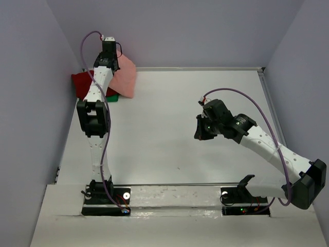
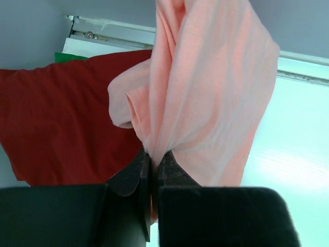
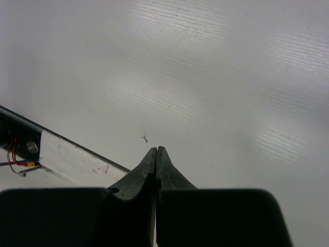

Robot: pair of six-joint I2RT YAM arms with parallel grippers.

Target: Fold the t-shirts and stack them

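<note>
My left gripper (image 2: 152, 154) is shut on the salmon-pink t-shirt (image 2: 205, 92) and holds it hanging above the table's far left corner; it also shows in the top view (image 1: 126, 77). The dark red t-shirt (image 2: 56, 118) lies under it on the table, also in the top view (image 1: 82, 85). A sliver of the green t-shirt (image 2: 69, 55) shows under the red one, also in the top view (image 1: 113, 96). My right gripper (image 3: 156, 150) is shut and empty above bare table at the right centre (image 1: 201, 133).
Grey walls close the table at the back and both sides. A metal rail (image 2: 113, 32) runs along the table's far edge. The left arm (image 1: 95, 116) stretches along the left side.
</note>
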